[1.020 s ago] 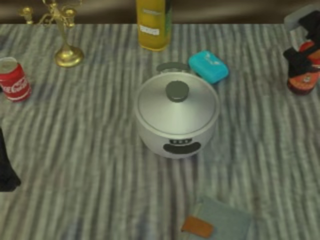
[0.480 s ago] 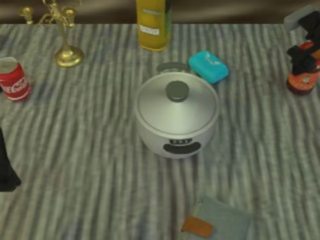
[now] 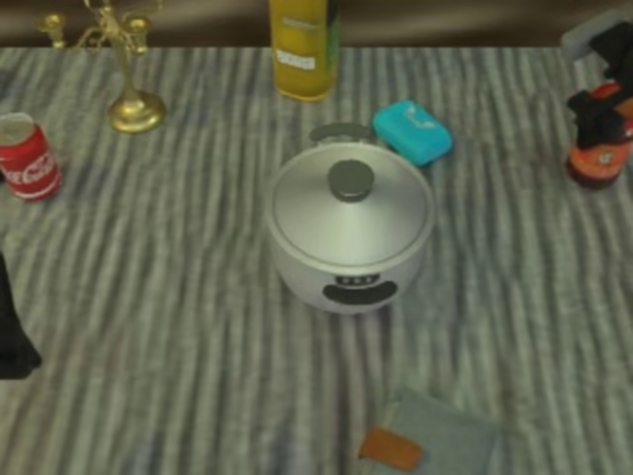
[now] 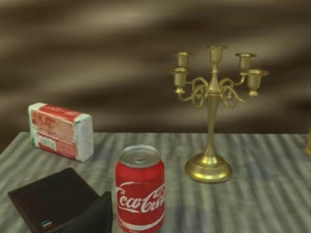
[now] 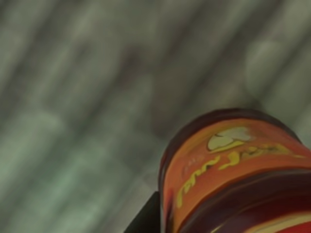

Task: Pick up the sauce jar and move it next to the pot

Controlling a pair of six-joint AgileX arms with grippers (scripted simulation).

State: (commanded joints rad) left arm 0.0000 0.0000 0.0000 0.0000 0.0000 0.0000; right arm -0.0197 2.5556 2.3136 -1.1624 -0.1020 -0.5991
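Start at the bottom of your top view: a grey-blue cloth (image 3: 447,432) with an orange-brown tab lies at the lower centre-right of the striped table (image 3: 178,297). At the lower left edge you see the dark bulk of the left arm, parked; you cannot tell how the left gripper (image 3: 12,341) stands, open or closed.

In the middle of the frame sits the pot (image 3: 349,226), lid on, dark knob up. Just beyond it, to the upper right, lies a turquoise soap box (image 3: 412,132), close to the pot's far handle.

At the right edge, in the upper part of the frame, you find the right gripper (image 3: 596,117) clamped around the sauce jar (image 3: 597,158), well apart from the pot. In the right wrist view the jar's orange label fills the lower right corner, with the table blurred beyond it.

At the left edge stands a red soda can (image 3: 28,155). Farther back you see a brass candelabra (image 3: 129,69) at upper left and a yellow bottle (image 3: 305,47) at top centre. The left wrist view adds a red-and-white packet (image 4: 60,130) behind the can.
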